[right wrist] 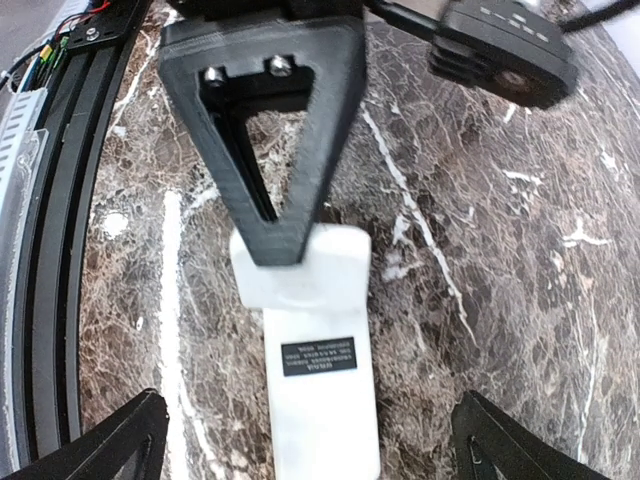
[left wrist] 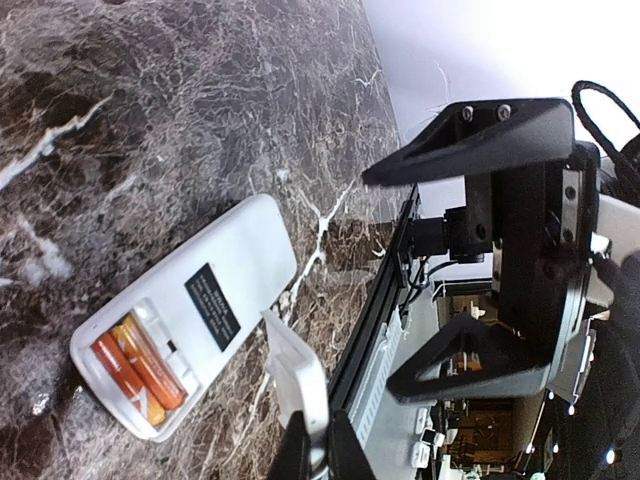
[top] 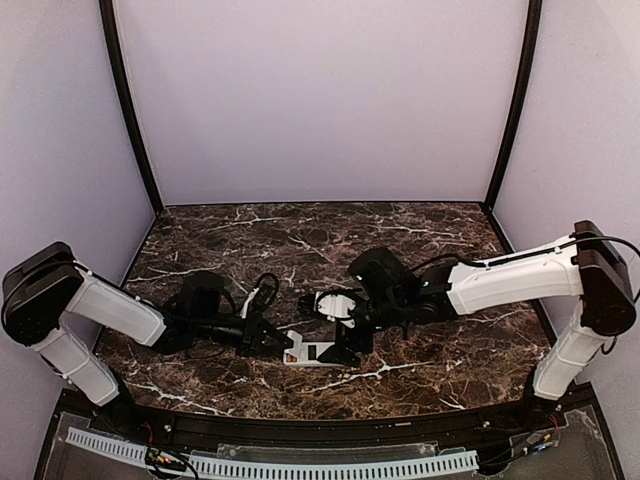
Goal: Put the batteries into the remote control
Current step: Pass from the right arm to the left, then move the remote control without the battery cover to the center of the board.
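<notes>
Closest to the left wrist lens, the left end effector [left wrist: 320, 452] is clenched on a small white cover plate [left wrist: 298, 378], pinching its lower edge so that the plate stands tilted over the table [left wrist: 180, 100]. Just beside it the remote control [left wrist: 238, 262] lies flat on the dark marble, white back up, with a black label [left wrist: 212, 305] near its middle. The battery compartment at one end is uncovered, and the batteries [left wrist: 138, 368], two orange-red cells, sit in it side by side. Seen from the right wrist, the plate hangs over that end of the remote and hides the cells; whether it touches the casing cannot be told. The right end effector [right wrist: 310, 405] is released, its black fingers [right wrist: 110, 445] spread wide to either side of the remote's other end, gripping nothing. From overhead, both arms meet over the remote near the table's front edge.
</notes>
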